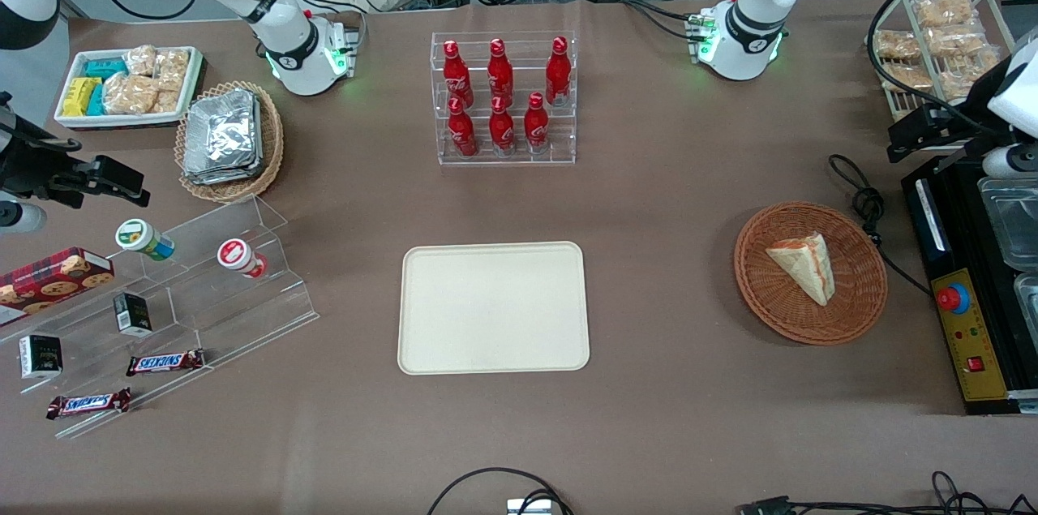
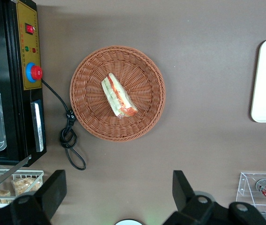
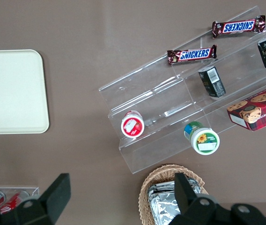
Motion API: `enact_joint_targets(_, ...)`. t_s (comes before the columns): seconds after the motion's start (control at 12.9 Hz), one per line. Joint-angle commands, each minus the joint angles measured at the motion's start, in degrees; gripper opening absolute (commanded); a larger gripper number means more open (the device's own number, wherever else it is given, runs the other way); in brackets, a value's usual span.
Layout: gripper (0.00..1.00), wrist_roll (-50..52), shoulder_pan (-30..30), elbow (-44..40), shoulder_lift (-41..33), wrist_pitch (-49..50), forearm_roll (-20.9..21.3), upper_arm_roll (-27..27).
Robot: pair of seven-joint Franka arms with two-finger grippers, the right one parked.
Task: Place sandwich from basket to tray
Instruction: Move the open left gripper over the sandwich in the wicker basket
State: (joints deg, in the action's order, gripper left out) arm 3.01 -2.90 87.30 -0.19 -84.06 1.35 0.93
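Front cam: I see the sandwich [image 1: 803,265] lying in the round wicker basket [image 1: 811,320], toward the working arm's end of the table. Cream tray [image 1: 493,307] sits bare mid-table, well apart from the basket, w/ the cola bottle rack [image 1: 504,97] farther from the cam.

Left wrist cam: gripper [image 2: 116,193] hangs above the table near the basket, fingers [image 2: 183,190] spread wide, holding nothing. Sandwich [image 2: 118,95] mid-basket [image 2: 91,112].

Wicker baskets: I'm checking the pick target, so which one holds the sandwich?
The reddish-brown basket beneath the open gripper holds the sandwich; the tan basket holds foil packets.
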Motion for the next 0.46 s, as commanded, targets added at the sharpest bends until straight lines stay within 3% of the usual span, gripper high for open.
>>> enact_joint_targets(0.0, 1.0, -0.3, -0.4, -0.8, 0.2, 0.7, -0.6, 0.5)
enact_joint_targets(0.39, 1.0, 3.5, 1.1, 1.9, 2.4, -0.7, -0.3, 0.5)
